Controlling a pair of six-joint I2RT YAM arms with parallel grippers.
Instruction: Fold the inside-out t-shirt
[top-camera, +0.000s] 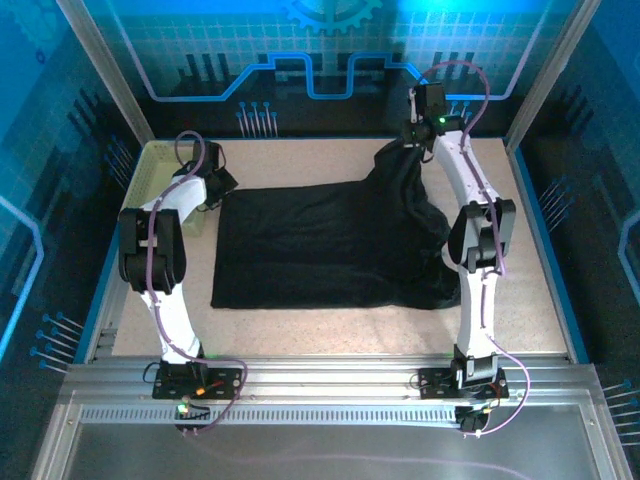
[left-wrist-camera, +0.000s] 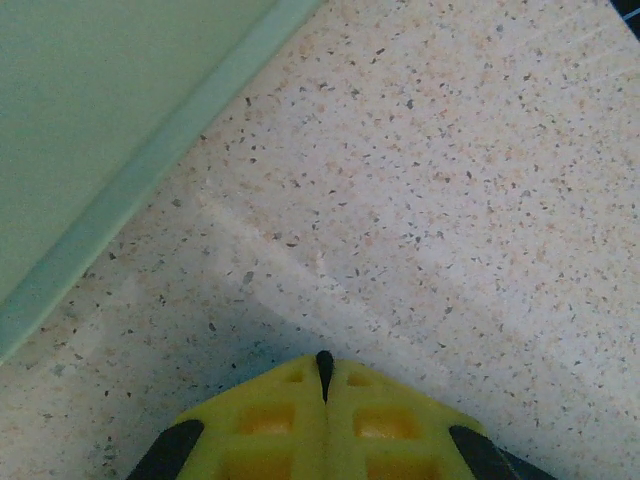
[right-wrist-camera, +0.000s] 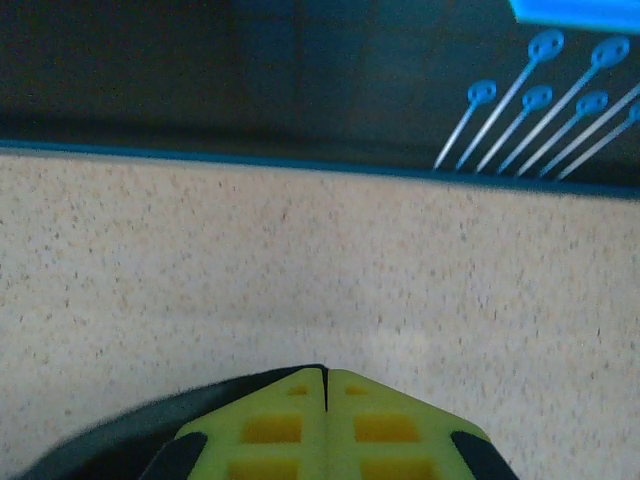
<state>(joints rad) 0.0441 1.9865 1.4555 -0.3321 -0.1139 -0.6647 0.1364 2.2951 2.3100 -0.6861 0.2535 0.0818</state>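
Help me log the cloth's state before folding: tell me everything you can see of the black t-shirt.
The t-shirt is plain black, soft-looking fabric, spread mostly flat across the middle of the speckled table. Its right side is bunched, and its far right part is drawn up into a peak reaching the shut right gripper, which appears to pinch it. Dark cloth shows beneath it in the right wrist view.

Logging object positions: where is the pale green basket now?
Top view: the basket sits at the table's far-left corner, partly behind the left arm, left of the black t-shirt.
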